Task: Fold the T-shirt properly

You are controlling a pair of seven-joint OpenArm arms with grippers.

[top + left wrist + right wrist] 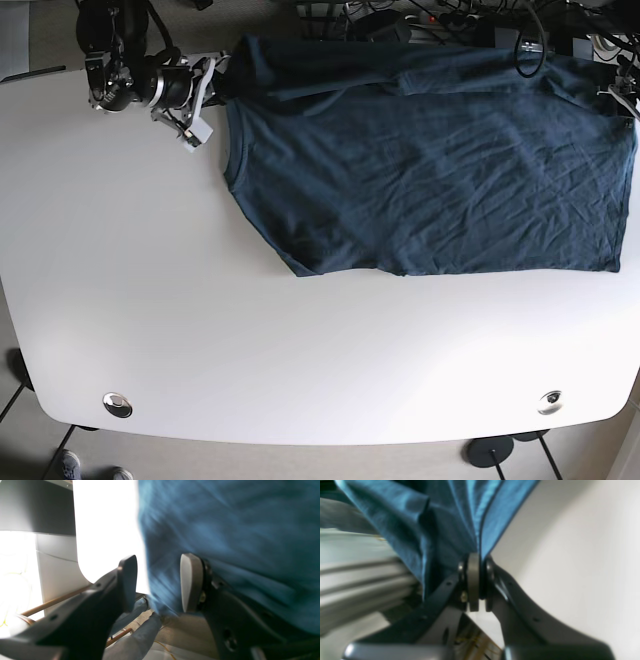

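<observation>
In the left wrist view, the left gripper [158, 583] stands with its jaws well apart, and the blurred blue T-shirt [225, 542] fills the upper right of the picture; its edge hangs down into the gap between the two pads, nearer the dark left-hand pad, but neither pad presses on it. Behind the gap a bright white surface shows. In the right wrist view, the right gripper [478, 582] has its pads squeezed together on a gathered edge of the T-shirt [440, 517], and the cloth fans upward and to the left from the pinch. In the base view, the T-shirt [430, 160] lies spread across the far right part of the white table [200, 340], wrinkled, with its far edge at the table's back. The right gripper [222, 78] meets the cloth at its upper left corner. The left gripper sits at the picture's right edge by the shirt's upper right corner, too little of it showing to judge.
</observation>
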